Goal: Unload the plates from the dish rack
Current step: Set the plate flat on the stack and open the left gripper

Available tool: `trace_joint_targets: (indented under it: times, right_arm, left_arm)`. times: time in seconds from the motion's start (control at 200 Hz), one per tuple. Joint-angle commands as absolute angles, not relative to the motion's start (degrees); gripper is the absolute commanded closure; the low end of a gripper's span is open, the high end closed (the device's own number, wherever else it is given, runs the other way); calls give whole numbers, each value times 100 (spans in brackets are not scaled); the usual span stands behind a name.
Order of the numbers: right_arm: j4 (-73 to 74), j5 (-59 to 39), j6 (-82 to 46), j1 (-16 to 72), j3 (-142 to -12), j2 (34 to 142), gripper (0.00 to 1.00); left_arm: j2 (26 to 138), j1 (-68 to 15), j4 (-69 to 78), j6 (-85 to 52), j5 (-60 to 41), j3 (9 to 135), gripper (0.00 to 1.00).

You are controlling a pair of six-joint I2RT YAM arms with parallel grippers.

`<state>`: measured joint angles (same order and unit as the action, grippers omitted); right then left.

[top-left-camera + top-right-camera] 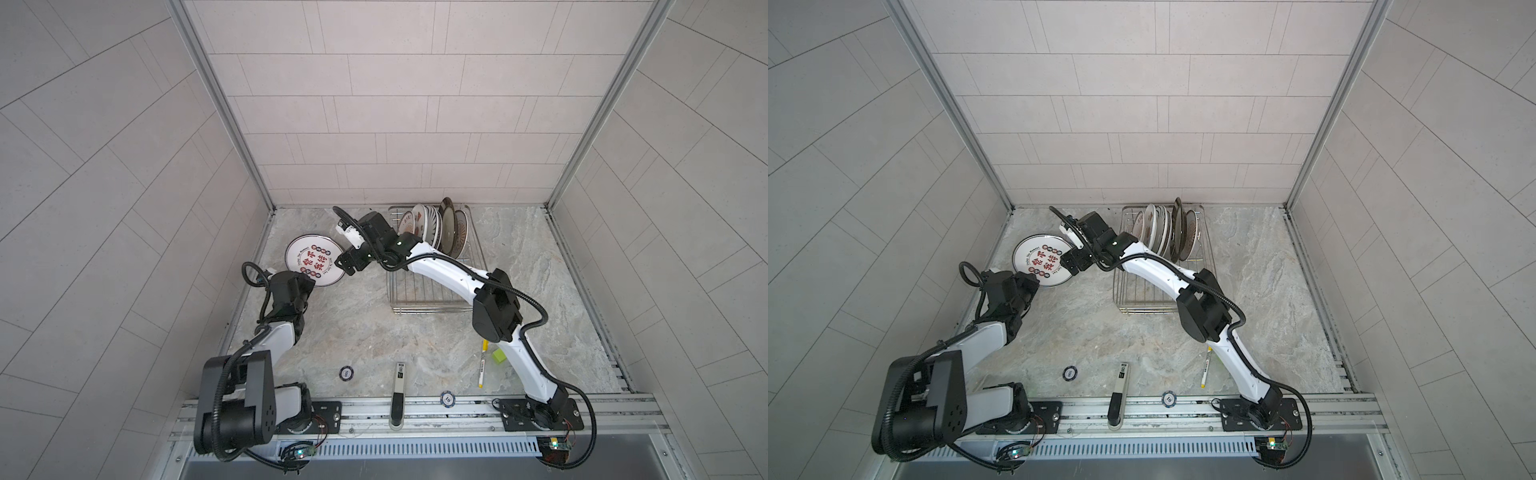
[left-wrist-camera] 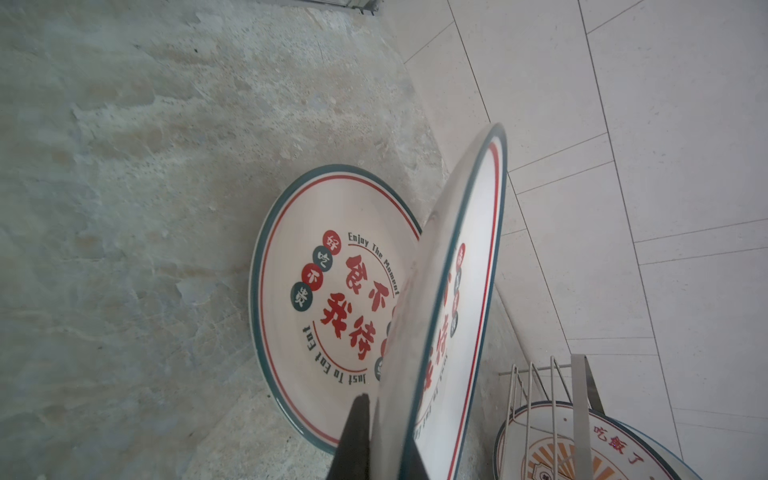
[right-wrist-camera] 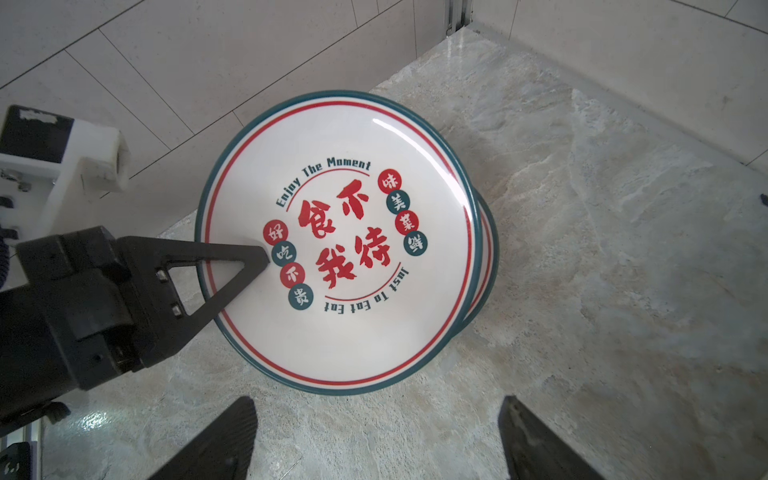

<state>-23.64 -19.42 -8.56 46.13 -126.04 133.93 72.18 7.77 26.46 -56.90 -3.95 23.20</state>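
Marble-look bench point(image 1: 374, 332), tiled walls. Left hand point(image 3: 257, 266) pinches the red-character plate point(image 3: 340, 249) by its rim, tilted over its twin point(image 2: 324, 291) lying flat. Right hand point(image 3: 378, 409) wide, empty, near. Other plates point(image 1: 432, 232) upright in dish rack point(image 1: 432, 291). Best: level it, centre it, release gently.
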Motion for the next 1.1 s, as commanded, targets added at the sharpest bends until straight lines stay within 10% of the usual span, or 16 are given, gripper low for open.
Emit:
trace_joint_targets:
  times: [0.0,1.096]
  right_arm:
    - [-2514,-2021,-753,4649,-12817,13566,7]
    - [-2869,-2068,-632,4641,-13210,13853,8]
  left_arm:
    - [7197,832,2761,-5660,-82,2601,94]
    - [8753,888,3252,-5845,-484,3075,85]
